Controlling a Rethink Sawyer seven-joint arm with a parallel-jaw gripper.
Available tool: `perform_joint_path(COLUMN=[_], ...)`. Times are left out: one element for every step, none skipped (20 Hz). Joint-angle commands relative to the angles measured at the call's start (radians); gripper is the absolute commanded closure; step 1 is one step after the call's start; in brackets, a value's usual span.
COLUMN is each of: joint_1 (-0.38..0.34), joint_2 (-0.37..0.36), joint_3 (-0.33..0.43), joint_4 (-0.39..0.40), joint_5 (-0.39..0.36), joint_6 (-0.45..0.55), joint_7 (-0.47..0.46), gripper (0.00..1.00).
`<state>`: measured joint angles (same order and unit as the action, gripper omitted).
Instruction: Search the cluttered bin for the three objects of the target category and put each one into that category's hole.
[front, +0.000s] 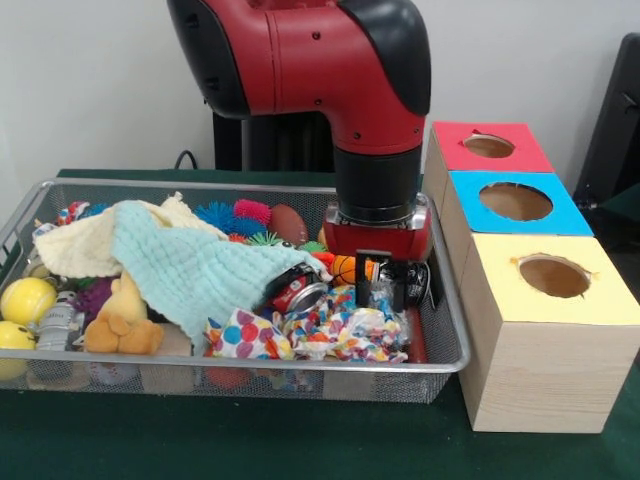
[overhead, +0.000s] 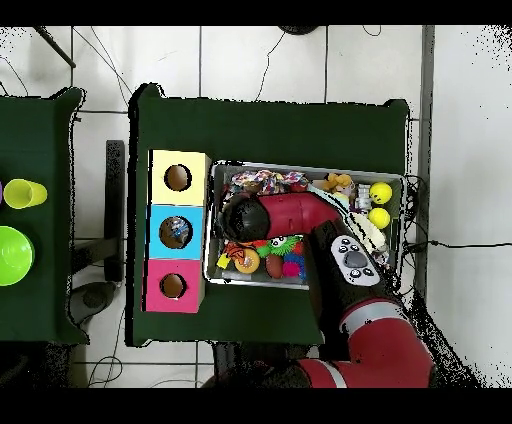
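My gripper (front: 391, 285) hangs low inside the right end of the wire mesh bin (front: 445, 340). It sits just above a polka-dot cloth (front: 335, 335). A crushed red and silver can (front: 300, 294) lies just left of it, and a small orange ball (front: 344, 268) sits behind that. Something shiny shows at the gripper, but I cannot make out a grasp. Right of the bin stand three wooden boxes with round holes: a red-topped box (front: 520, 150), a blue-topped box (front: 570, 215) and a yellow-topped box (front: 600, 300). In the overhead view my arm (overhead: 300, 215) covers the gripper.
The bin's left and middle hold a cream towel (front: 95, 245), a teal cloth (front: 195, 270), a plush bear (front: 122, 322), two yellow balls (front: 27, 299), spiky balls (front: 215, 214) and a brown football (front: 288, 223). Overhead, a yellow cup and a green bowl sit on a side table.
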<state>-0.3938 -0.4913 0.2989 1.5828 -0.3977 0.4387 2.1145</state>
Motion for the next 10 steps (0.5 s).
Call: perform_joint_path(joint_1=[-0.065,-0.067,-0.074,-0.077,-0.083,-0.087,-0.093,-0.096,-0.100,-0.102], joint_2=[-0.042,-0.043,-0.056,-0.058,-0.067,-0.068,-0.074,-0.074,-0.079,-0.079], joint_3=[0.012,0.013,0.017,0.020,0.024,0.027,0.030,0.032,0.034,0.035], joint_4=[0.018,0.017,0.027,0.027,0.037,0.038,0.043,0.044,0.047,0.048], joint_5=[0.020,0.019,0.019,0.019,0.018,0.018,0.018,0.017,0.017,0.016], joint_6=[0.134,0.136,0.142,0.145,0.145,0.146,0.149,0.150,0.151,0.151], joint_7=[-0.051,-0.052,-0.056,-0.058,-0.061,-0.061,-0.065,-0.065,-0.068,-0.068], gripper=[1.00,1.00,1.00,1.00,1.00,1.00,1.00,1.00,1.00,1.00])
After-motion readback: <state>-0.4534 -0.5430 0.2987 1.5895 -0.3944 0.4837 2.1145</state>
